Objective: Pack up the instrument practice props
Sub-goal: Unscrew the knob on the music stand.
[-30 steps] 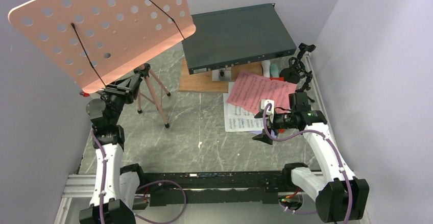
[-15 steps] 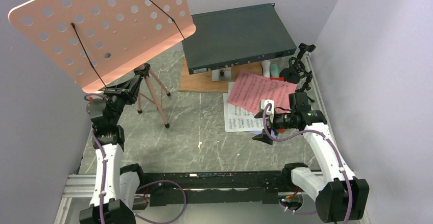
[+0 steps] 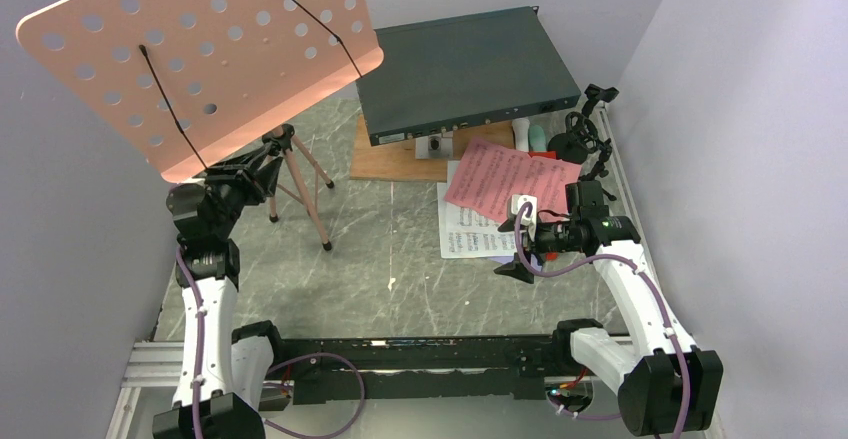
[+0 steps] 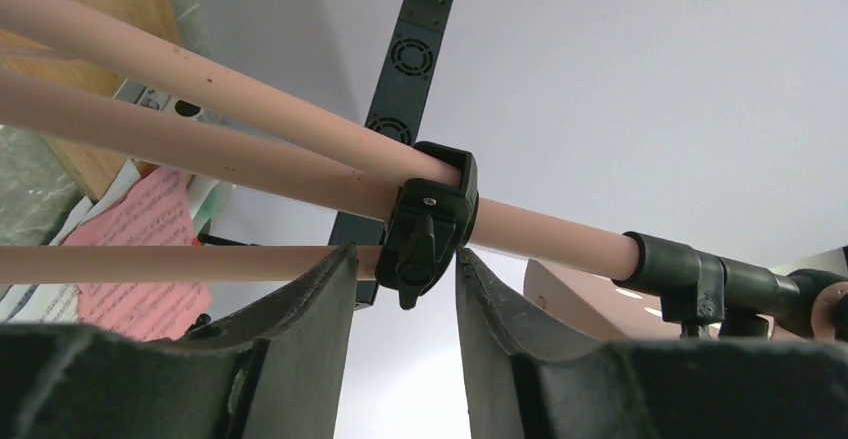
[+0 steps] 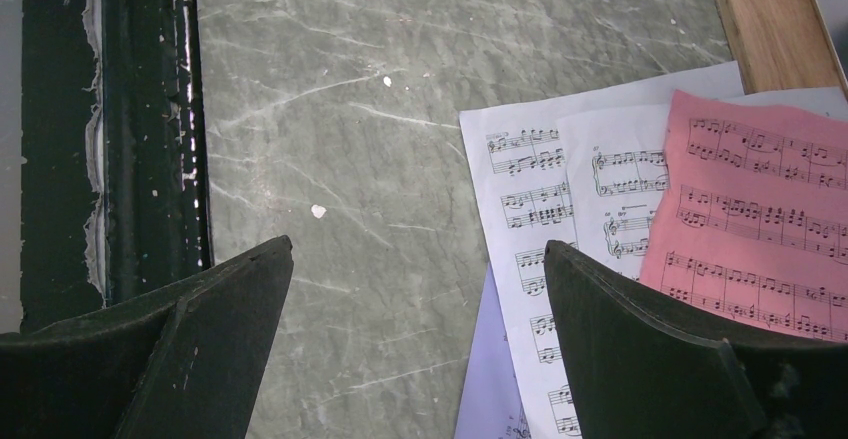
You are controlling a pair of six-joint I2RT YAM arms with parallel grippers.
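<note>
The salmon-pink perforated music stand [image 3: 200,59] stands on its tripod [image 3: 305,194] at the back left. My left gripper [image 3: 252,169] is at the tripod hub. In the left wrist view its jaws [image 4: 405,254] are open, one on each side of the black clamp knob [image 4: 428,234] on the pink tube [image 4: 250,154]. The pink sheet [image 3: 505,179] lies on white pages [image 3: 465,229] at the right. My right gripper [image 3: 515,264] hovers open and empty [image 5: 418,247] over the pile's near-left edge, with a lavender page [image 5: 490,379] below. The black mic stand [image 3: 585,139] and the white and mint tubes [image 3: 530,134] are at the back right.
A dark grey rack-mount box [image 3: 465,69] is held up well above a wooden board [image 3: 385,154] at the back centre. Grey walls close in on the left, back and right. A black rail [image 3: 400,344] runs along the near edge between the arm bases.
My left wrist has turned at the tripod hub. The right arm and the pages have not moved.
</note>
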